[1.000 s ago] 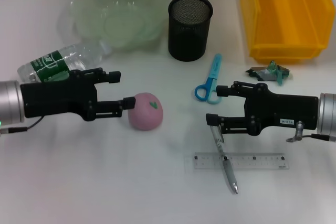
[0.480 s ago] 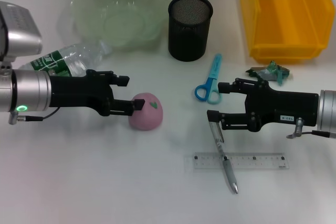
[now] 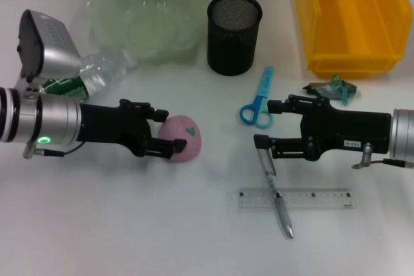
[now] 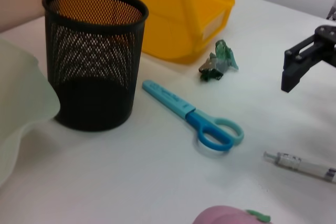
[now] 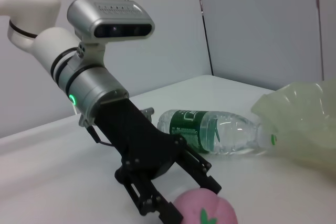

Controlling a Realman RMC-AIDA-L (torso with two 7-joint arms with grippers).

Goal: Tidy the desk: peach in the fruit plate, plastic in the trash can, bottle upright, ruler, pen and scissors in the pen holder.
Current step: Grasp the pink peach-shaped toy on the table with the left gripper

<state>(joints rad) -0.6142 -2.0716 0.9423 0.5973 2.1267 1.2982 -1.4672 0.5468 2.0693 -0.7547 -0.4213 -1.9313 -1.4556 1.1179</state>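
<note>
A pink peach [image 3: 186,135] with a green leaf lies left of centre. My left gripper [image 3: 168,132] is open, one finger on each side of the peach's left part; the right wrist view shows this gripper [image 5: 176,195] and the peach [image 5: 206,211]. A clear bottle [image 3: 97,69] with a green label lies on its side behind that arm. My right gripper [image 3: 267,125] is open just above the top end of the pen [image 3: 277,193], which lies across the clear ruler [image 3: 296,198]. Blue scissors [image 3: 259,98] and crumpled green plastic [image 3: 333,88] lie nearby.
The pale green fruit plate [image 3: 110,4] stands at the back left, the black mesh pen holder [image 3: 234,37] at the back centre and the yellow bin [image 3: 310,24] at the back right. The left wrist view shows the holder [image 4: 94,61], scissors [image 4: 194,116] and plastic [image 4: 218,61].
My left arm has pushed right, bringing its fingers from beside the peach to either side of it, and its wrist camera has come into view. The right arm has barely moved.
</note>
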